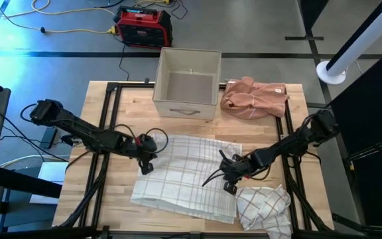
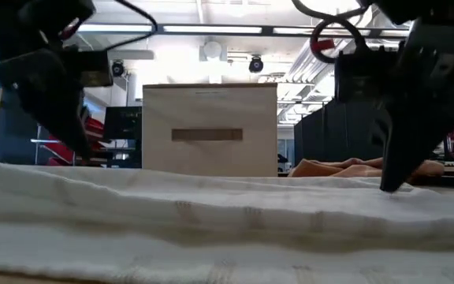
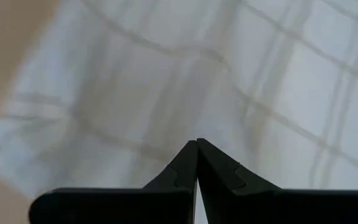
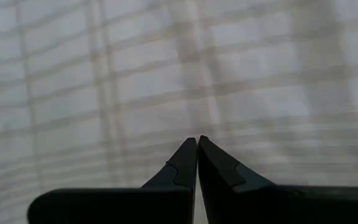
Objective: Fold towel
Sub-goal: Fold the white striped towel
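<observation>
While a white checked towel [image 1: 188,174] lies spread flat on the wooden table [image 1: 105,212], two grippers hover over it — fingers pressed together, grasping nothing. Left gripper [image 1: 146,166] sits at its left edge; right gripper [image 1: 229,183] at its right.

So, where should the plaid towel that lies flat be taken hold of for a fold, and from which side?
Probably at its two far corners, from above. The plaid towel lies flat and spread out, so only the edges offer cloth to pinch. The left tool is over its left edge and the right tool is over its right side, both shut.

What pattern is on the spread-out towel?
White towel with a thin grey check grid; high view shows it best.
</observation>
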`<state>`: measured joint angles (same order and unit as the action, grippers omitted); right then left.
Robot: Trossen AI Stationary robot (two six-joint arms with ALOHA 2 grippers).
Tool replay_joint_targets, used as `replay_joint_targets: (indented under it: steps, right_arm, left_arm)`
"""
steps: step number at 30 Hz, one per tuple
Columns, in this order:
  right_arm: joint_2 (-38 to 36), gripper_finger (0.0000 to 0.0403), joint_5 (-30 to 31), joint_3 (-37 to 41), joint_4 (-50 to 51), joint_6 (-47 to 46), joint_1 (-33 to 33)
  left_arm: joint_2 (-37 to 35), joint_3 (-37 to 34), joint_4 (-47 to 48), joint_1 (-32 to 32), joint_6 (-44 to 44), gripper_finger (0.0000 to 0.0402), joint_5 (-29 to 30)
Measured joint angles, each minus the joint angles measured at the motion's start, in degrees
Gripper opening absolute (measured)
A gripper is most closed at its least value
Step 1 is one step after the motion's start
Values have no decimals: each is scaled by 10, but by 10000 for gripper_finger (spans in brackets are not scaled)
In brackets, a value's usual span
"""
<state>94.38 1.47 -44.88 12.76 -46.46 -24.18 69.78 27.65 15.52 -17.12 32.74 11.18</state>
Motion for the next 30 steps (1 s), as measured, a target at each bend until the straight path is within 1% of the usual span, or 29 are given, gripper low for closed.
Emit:
replay_joint_targets:
  steps: [2,7,12,15,19,21,24,26,28,30]
  right_arm:
    - [10,0,-6,0,-14,-1,-3]
    - [26,0,-10,-1,-15,-12,-15]
    - [25,0,-11,-3,22,-15,-26]
    - [23,0,-11,-3,32,-14,-25]
    - [12,0,-20,1,11,-11,-24]
    - [11,0,-42,1,-10,-7,-25]
    - [10,0,-111,1,-22,2,-25]
    - [7,0,-142,1,-22,-2,-25]
    - [-6,0,-151,1,-21,-13,-25]
    - [-27,0,-146,1,-21,-20,-25]
  left_arm:
    - [16,-7,0,0,-9,0,-21]
    - [32,-7,59,0,-11,0,-11]
    - [31,-4,120,0,-11,0,-8]
    - [26,-4,133,0,-4,0,-16]
    - [15,1,126,-13,50,0,-54]
    - [14,7,115,-30,76,0,-60]
    - [13,11,107,-60,118,0,-61]
    - [13,10,108,-81,166,0,-62]
    - [9,14,107,-98,206,0,-60]
    - [3,26,107,-110,213,0,-44]
